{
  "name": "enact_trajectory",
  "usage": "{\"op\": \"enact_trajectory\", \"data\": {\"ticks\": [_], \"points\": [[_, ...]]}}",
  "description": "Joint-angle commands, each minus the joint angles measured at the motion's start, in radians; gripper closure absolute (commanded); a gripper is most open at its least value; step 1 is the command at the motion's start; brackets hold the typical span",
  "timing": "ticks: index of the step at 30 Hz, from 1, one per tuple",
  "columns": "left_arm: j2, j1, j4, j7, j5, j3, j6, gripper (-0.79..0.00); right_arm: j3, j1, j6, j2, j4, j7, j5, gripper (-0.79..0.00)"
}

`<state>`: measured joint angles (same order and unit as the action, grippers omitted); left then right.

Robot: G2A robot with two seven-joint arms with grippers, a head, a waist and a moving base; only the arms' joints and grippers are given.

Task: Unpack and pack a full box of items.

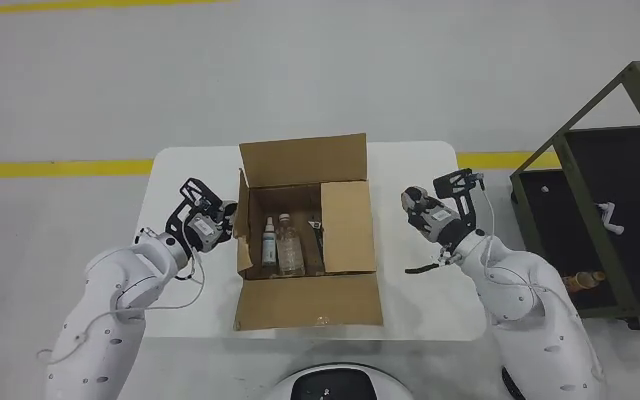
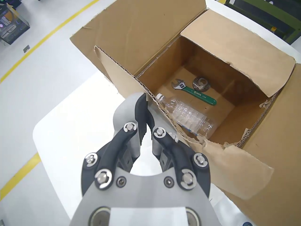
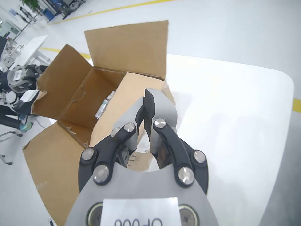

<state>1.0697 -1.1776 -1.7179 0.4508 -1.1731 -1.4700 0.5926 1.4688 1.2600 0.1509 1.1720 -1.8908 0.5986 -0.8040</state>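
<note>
An open cardboard box (image 1: 300, 300) stands in the middle of the white table (image 1: 180, 180). In it lie a clear plastic bottle (image 2: 188, 116), a green-handled wrench (image 2: 195, 92), a round metal flange (image 2: 201, 83) and a small white bottle (image 3: 104, 105). My left gripper (image 2: 142, 99) is shut and empty, right beside the torn upright left flap (image 2: 122, 81). My right gripper (image 3: 148, 97) is shut and empty too, hovering by the outer edge of the right flap (image 1: 347, 225), which folds inward over the box. In the top view the left gripper (image 1: 228, 215) and right gripper (image 1: 408, 200) flank the box.
A green metal cart (image 1: 590, 220) with a dark shelf and a few small items stands off the table's right side. The rear flap (image 1: 303, 160) stands up; the front flap (image 1: 308, 302) lies flat toward the table's near edge. Bare table lies left and right of the box.
</note>
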Motion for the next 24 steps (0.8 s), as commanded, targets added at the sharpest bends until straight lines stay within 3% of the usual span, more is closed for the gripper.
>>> {"op": "enact_trajectory", "data": {"ticks": [1, 15, 24], "points": [[0.001, 0.005, -0.004, -0.025, -0.003, 0.014, 0.011, 0.0, 0.025, 0.025, -0.017, -0.002, -0.006, -0.004, 0.006, 0.0], [0.02, 0.126, 0.108, -0.145, -0.133, 0.221, 0.091, 0.0, 0.113, 0.092, -0.067, -0.013, -0.07, -0.004, 0.01, 0.0], [0.029, 0.165, 0.186, -0.112, -0.165, 0.287, 0.088, 0.0, 0.106, 0.086, -0.062, -0.014, -0.075, -0.015, 0.033, 0.0]]}}
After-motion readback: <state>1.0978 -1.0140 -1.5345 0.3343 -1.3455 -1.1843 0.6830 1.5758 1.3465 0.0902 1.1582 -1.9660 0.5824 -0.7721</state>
